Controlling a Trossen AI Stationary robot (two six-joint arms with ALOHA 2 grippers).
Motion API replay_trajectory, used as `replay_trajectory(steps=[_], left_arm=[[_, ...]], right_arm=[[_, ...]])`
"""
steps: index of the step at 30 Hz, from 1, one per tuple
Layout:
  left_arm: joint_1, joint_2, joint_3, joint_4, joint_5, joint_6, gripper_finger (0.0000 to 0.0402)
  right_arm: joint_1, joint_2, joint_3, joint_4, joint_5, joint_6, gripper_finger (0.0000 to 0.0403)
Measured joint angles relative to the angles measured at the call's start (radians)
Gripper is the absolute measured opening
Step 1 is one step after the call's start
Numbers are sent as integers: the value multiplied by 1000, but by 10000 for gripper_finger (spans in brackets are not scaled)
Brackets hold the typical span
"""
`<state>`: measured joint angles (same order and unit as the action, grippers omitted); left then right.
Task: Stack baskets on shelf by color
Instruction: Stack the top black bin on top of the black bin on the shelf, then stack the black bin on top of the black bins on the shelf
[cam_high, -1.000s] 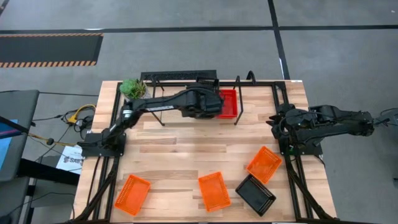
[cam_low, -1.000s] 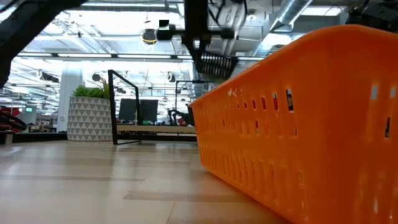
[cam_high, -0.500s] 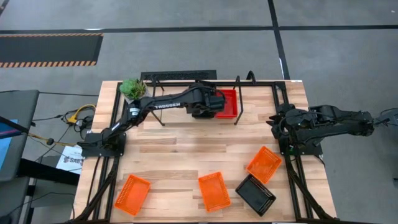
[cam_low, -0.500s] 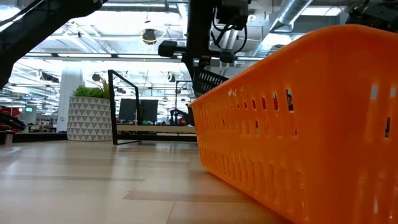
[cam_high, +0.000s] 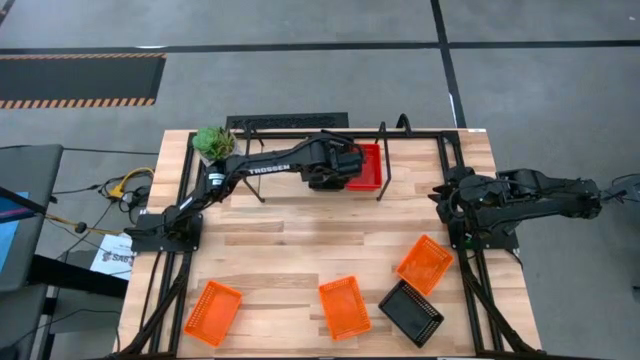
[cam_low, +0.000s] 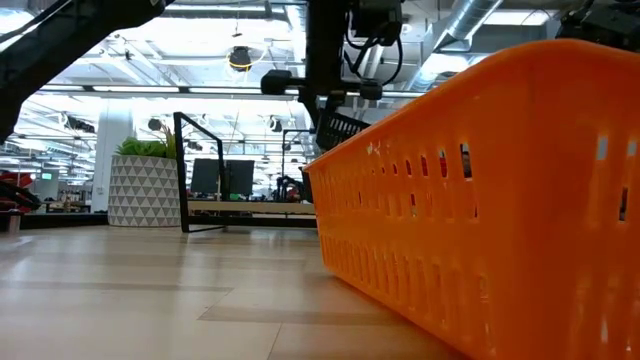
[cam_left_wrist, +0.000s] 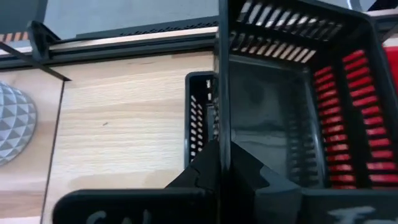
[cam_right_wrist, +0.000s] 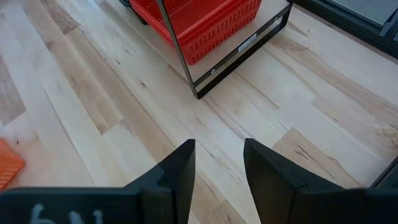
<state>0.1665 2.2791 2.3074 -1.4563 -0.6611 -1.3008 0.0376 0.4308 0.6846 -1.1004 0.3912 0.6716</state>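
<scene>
My left gripper (cam_high: 338, 172) reaches over the shelf (cam_high: 384, 180) at the table's far edge, shut on a black basket (cam_left_wrist: 273, 99). In the low view that basket (cam_low: 340, 128) hangs tilted under the gripper (cam_low: 330, 95). The end of another black basket (cam_left_wrist: 198, 112) shows beneath it. Red baskets (cam_high: 366, 165) sit on the shelf's right part. Three orange baskets (cam_high: 213, 312) (cam_high: 344, 306) (cam_high: 424, 263) and one black basket (cam_high: 411, 312) lie on the table's near half. My right gripper (cam_right_wrist: 217, 162) is open and waits at the table's right side (cam_high: 468, 205). My left gripper pinches one wall of the black basket at its rim (cam_left_wrist: 219, 124), one finger inside the basket and one outside. The fingers come from above, slanting toward the far edge. The basket is lifted, tilted, and hangs over the shelf; whether it touches the basket below, I cannot tell.
A white plant pot with a green plant (cam_high: 213, 142) stands at the far left corner beside the shelf. Black arm frames run along both table sides (cam_high: 455, 160). Bare wood lies across the table's middle (cam_high: 300, 235). An orange basket (cam_low: 480, 200) fills the low view's right.
My left gripper has stayed over the shelf and come down. The black basket, level a second ago, now hangs lower and tipped. The right arm has kept still.
</scene>
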Motion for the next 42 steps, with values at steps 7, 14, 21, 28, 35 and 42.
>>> replay_trajectory(steps=[7, 14, 21, 28, 35, 42], left_arm=[[3, 0, 0, 8, -1, 18, 44], [3, 0, 0, 7, -16, -1, 81], [3, 0, 0, 7, -16, 33, 106], [3, -3, 0, 7, 5, 44, 158], [4, -3, 0, 8, 118, 111, 199], [-32, -3, 0, 59, 447, 290, 196]], right_arm=[[0, 0, 0, 0, 0, 0, 159], [0, 0, 0, 0, 0, 0, 159], [0, 0, 0, 0, 0, -2, 159], [0, 0, 0, 0, 0, -2, 159], [0, 0, 0, 0, 0, -2, 159], [0, 0, 0, 0, 0, -2, 159]])
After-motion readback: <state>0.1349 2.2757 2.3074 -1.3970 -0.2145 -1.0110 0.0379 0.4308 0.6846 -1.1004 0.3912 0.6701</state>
